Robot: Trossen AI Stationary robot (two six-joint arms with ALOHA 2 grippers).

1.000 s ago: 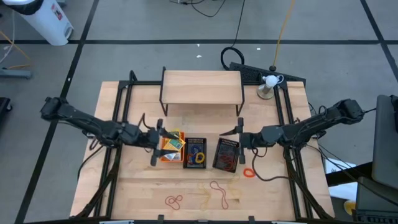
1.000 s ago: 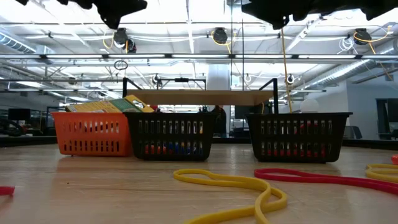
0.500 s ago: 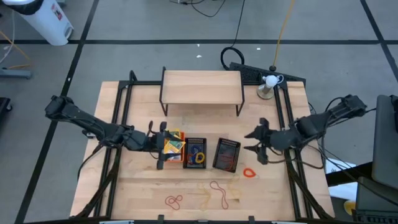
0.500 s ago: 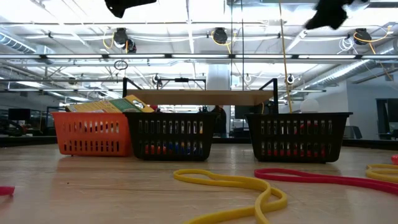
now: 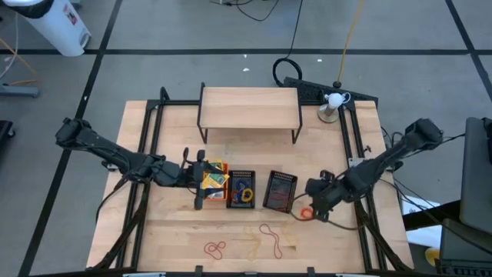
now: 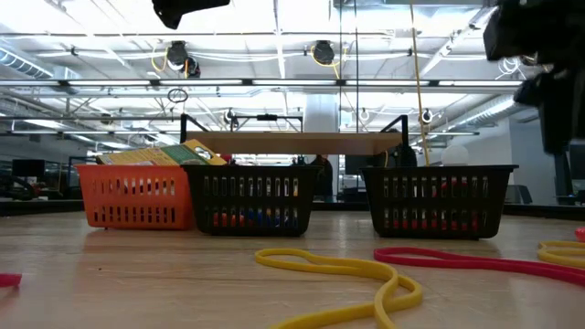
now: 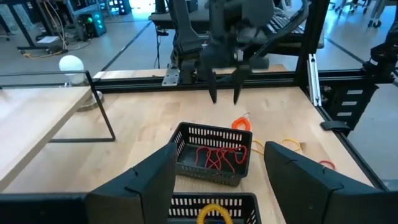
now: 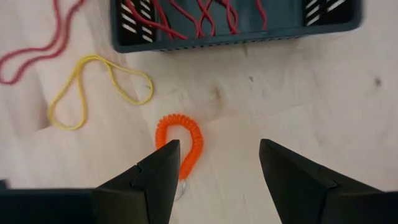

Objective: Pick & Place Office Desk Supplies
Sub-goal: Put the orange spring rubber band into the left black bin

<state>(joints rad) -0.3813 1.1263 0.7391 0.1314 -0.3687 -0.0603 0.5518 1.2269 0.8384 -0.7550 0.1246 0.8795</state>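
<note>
Fingers: right gripper (image 8: 211,165) spread, pointing down over the orange coiled loop (image 8: 185,142); left gripper (image 5: 198,179) spread, empty.
Room: bare wood surrounds the coil, just off the right-hand black mesh bin (image 5: 280,191).
Arms: right reaches in from the tabletop's right edge; left hangs over the orange mesh bin (image 5: 210,181).
Bins: right-hand black holds red rubber bands (image 7: 217,157); orange holds yellow-and-green packs (image 6: 164,153).
</note>
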